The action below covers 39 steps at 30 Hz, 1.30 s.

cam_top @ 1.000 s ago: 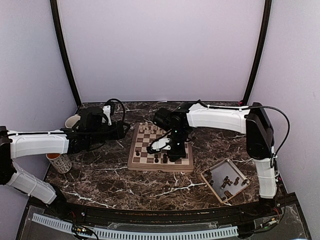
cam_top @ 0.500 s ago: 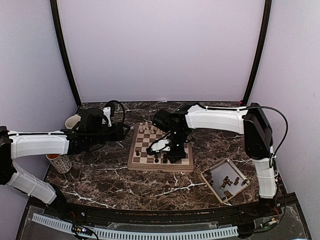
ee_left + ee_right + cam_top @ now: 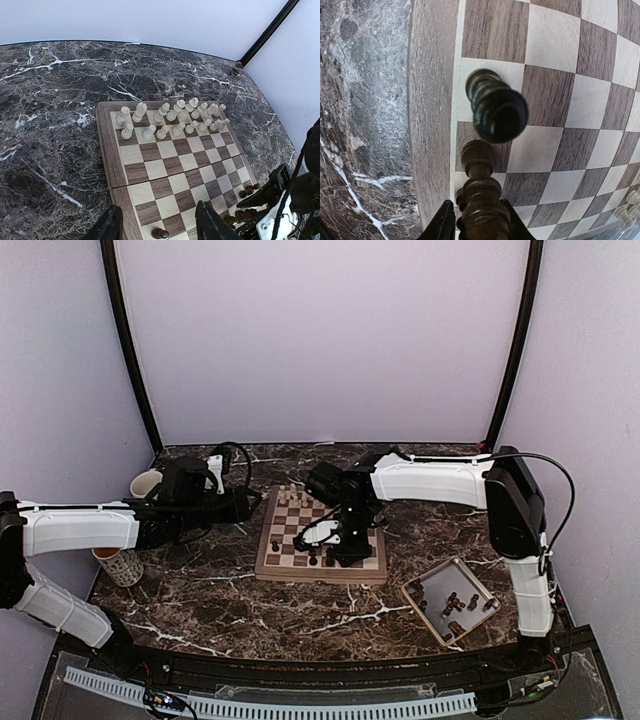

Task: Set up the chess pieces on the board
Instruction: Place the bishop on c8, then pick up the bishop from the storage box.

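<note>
Right now your right tool hangs over the board, at the row nearest the near edge of the tabletop. It has a dark brown chess piece between its open fingers. In the right wrist view that piece stands upright over a square just inside the board's tan rim; you cannot tell whether its base touches the wood. A second dark piece stands on the next square along the rim, just beside the first one. A few more dark chess pieces stand along the same near rows, while the pale cream chessmen fill the two rows toward the far edge. The board itself lies around the middle of the tabletop, a little toward the far edge. Your left tool hovers off the board's left side, its fingers spread with nothing between them. Toward the near right corner sits a shallow beige tray with several spare dark pieces lying in it. A pale cup and a patterned cup stand by the left edge.
</note>
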Motion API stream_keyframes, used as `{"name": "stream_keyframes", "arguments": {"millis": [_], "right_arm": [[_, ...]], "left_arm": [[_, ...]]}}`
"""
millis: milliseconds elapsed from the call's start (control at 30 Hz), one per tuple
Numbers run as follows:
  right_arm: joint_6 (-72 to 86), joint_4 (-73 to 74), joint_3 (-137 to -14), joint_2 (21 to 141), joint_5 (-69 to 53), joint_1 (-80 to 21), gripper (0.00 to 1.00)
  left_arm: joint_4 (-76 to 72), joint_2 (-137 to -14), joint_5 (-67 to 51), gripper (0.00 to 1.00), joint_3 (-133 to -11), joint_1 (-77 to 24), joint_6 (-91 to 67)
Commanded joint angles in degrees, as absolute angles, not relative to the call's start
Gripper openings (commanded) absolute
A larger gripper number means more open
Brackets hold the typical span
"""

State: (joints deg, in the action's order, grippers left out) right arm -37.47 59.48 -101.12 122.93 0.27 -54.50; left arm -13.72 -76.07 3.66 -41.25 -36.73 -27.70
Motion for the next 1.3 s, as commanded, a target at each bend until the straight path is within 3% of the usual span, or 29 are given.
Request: {"name": "stream_keyframes", "arguments": {"millis": [0, 400, 767, 1067, 1267], "right_arm": [[-37.5, 56.2, -99.7, 121.0, 1.9, -55.1, 0.29], [-37.0, 56.4, -99.5, 119.5, 0.6, -55.1, 0.30], [-34.7, 61.1, -98.7, 108.7, -7.0, -50.4, 0.36], [-32.9, 60.9, -82.6, 95.0, -10.5, -38.2, 0.36], [-34.8, 62.4, -70.0, 85.2, -10.7, -33.6, 0.35]], "left_arm": [[-15.2, -76.0, 3.1, 0.52, -40.7, -36.4, -28.2], [-15.5, -75.6, 2.4, 0.52, -40.2, -36.4, -28.6], [-16.5, -74.2, -3.3, 0.53, -41.0, -36.4, -22.2], [-15.9, -78.3, -13.5, 0.49, -46.2, -36.6, -17.8], [-17.2, -79.8, -14.1, 0.48, -47.0, -37.4, -17.6]]}}
